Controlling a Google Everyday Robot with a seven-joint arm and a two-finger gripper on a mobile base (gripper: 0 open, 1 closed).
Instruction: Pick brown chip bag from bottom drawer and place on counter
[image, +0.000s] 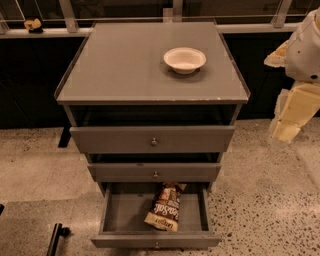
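While brown chip bag (164, 206) lies in open bottom drawer (116, 216), bowl (184, 59) sits on counter (125, 65); claw (286, 131) well off to side, state unclear.

A white bowl (184, 59) sits toward the back right corner of the desk (125, 65). Below its front edge the top drawer (152, 139) and middle drawer (154, 172) stand partly open. Beyond the back left corner a small yellow thing (33, 24) rests on a ledge (45, 32). A black bar (54, 239) lies on the speckled floor (260, 200) off the front left corner. My gripper (287, 131) hangs off the right edge.
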